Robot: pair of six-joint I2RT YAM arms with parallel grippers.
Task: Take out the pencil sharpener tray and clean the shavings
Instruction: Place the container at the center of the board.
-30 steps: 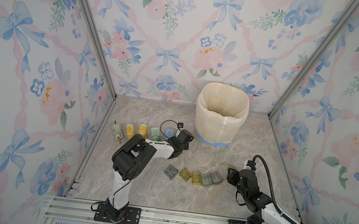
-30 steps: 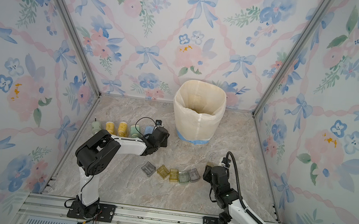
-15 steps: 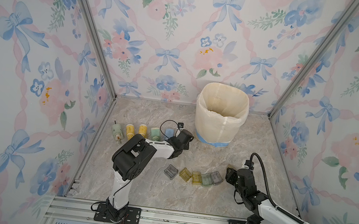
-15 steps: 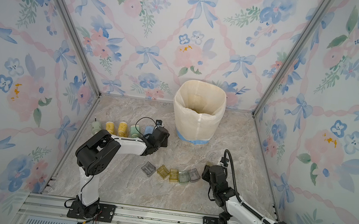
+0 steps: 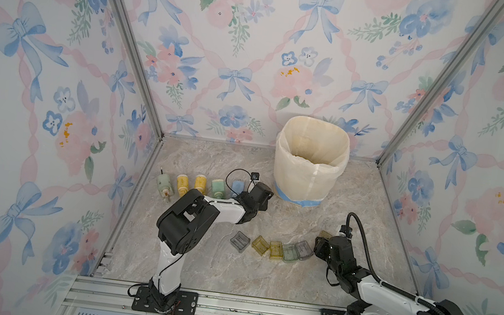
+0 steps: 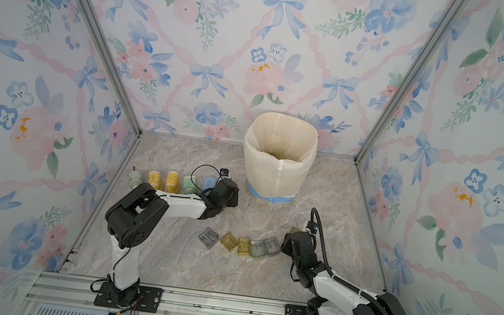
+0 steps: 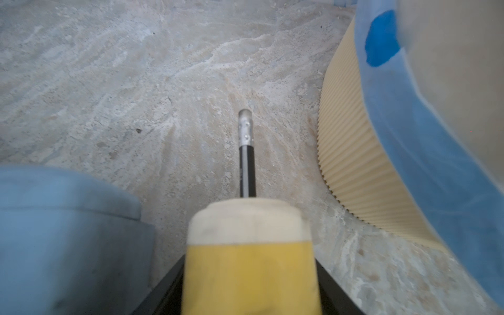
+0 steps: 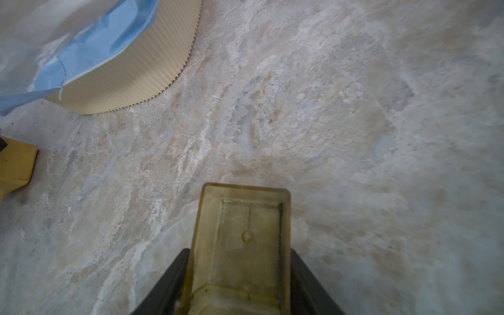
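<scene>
Pencil sharpener tray (image 8: 245,218) sitting between jaws of right gripper (image 8: 239,249), yellow sharpener (image 7: 249,278) between those of left gripper (image 7: 249,256). Pinched or loose, can't tell for either.

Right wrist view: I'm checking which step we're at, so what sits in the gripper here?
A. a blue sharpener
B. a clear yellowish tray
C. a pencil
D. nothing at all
B: a clear yellowish tray sits in the right gripper, its open side facing the camera.
</scene>
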